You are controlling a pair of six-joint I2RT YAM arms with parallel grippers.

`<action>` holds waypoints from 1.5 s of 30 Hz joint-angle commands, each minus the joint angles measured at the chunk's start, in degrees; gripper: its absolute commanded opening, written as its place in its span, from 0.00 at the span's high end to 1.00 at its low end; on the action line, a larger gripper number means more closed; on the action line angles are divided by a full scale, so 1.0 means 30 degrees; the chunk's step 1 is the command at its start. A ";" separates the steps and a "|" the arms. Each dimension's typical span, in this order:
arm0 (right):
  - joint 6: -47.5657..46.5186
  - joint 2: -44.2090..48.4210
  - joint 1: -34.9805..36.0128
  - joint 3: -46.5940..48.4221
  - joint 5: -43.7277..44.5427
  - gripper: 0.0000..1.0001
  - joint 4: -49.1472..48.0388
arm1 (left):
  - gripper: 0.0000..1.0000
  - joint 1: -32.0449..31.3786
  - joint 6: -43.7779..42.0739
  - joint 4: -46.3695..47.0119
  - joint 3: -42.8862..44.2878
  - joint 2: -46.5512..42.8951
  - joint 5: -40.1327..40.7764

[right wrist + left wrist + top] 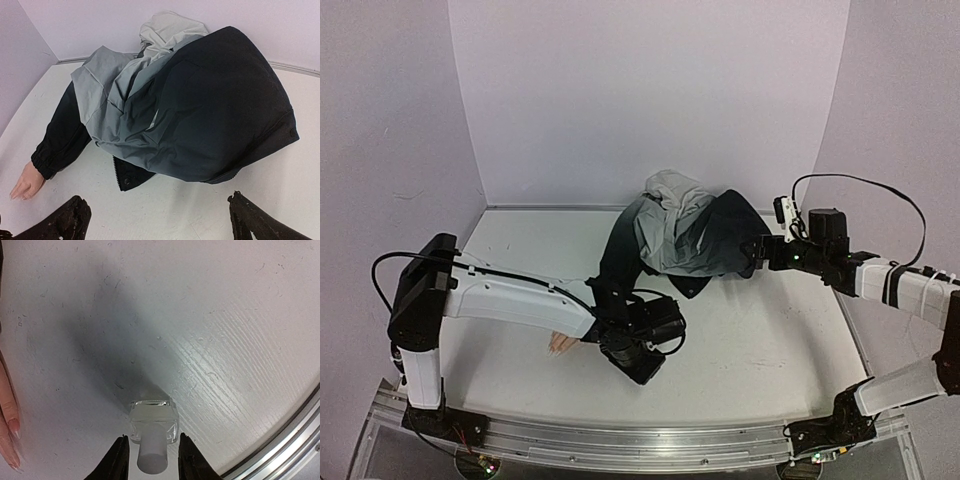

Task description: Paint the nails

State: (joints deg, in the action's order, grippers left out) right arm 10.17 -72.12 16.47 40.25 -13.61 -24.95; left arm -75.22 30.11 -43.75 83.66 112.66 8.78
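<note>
A small clear glass bottle (153,419) with a pale cylindrical cap (152,458) stands on the white table. My left gripper (152,460) is open, one finger on each side of the cap with a small gap on both sides. The flesh-coloured mannequin hand (560,344) lies just left of that gripper (638,352). Two of its fingers with pale nails (14,432) show at the left edge of the left wrist view. Its dark sleeve (60,142) leads to a jacket. My right gripper (160,220) is wide open and empty, raised beside the jacket's right side (757,252).
A bunched dark and grey jacket (690,235) lies at the back centre of the table. The metal rail (295,430) at the table's near edge runs close to the right of the bottle. Lilac walls (650,90) enclose the back and sides.
</note>
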 commanded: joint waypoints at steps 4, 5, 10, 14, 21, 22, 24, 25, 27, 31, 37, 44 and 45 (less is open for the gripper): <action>-0.0257 0.0093 0.0163 0.0631 -0.0372 0.02 -0.0667 | 0.75 0.0087 0.0131 -0.0576 0.1105 0.0215 0.0563; -0.0271 0.0076 0.0164 0.0604 -0.0374 0.02 -0.0662 | 0.78 0.0084 0.0145 -0.0606 0.1138 0.0137 0.0646; -0.0526 -0.0059 0.0650 0.0299 -0.0531 0.02 -0.0637 | 0.89 0.0539 0.0361 -0.0753 0.1140 -0.0498 0.0605; -0.0846 -0.0710 0.2093 0.0353 -0.1488 0.02 -0.0491 | 0.96 0.1855 0.0690 -0.0795 0.1001 -0.1647 -0.0541; -0.2422 -0.1675 0.6356 0.0565 -0.2372 0.03 -0.1159 | 1.00 0.5337 0.2100 -0.2285 0.2298 -0.3682 -0.2851; -0.2600 -0.1771 0.6831 0.0544 -0.2671 0.03 -0.1499 | 1.00 0.5710 0.2332 -0.2621 0.2632 -0.3774 -0.3381; -0.2833 -0.2011 0.7552 0.0451 -0.3316 0.04 -0.2597 | 1.00 0.6407 0.3028 -0.3099 0.3056 -0.3972 -0.3821; -0.3003 -0.2201 0.7885 0.0417 -0.3660 0.04 -0.3089 | 1.00 0.6700 0.3382 -0.3089 0.3191 -0.4138 -0.4165; -0.3175 -0.3025 0.8441 0.0560 -0.4237 0.05 -0.3977 | 1.00 0.7130 0.3974 -0.3095 0.3443 -0.4257 -0.4838; -0.2460 -0.5093 0.8995 0.1225 -0.5366 0.08 -0.6252 | 1.00 0.7449 0.4378 -0.3089 0.3920 -0.4335 -0.5821; -0.1834 -0.8115 0.9634 0.2811 -0.6928 0.18 -0.8394 | 1.00 0.7642 0.4832 -0.3083 0.3680 -0.4462 -0.6637; -0.1981 -0.9351 1.0766 0.3975 -0.7623 0.29 -0.9405 | 1.00 0.7642 0.5195 -0.2920 0.3620 -0.4593 -0.6504; -0.1897 -0.9472 1.0879 0.4094 -0.7612 0.30 -0.9572 | 1.00 0.7635 0.5202 -0.2891 0.3643 -0.4576 -0.6496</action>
State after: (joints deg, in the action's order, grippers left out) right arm 4.25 -99.74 47.51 48.97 -33.21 -47.68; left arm -52.64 44.75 -53.06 92.77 101.75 -10.37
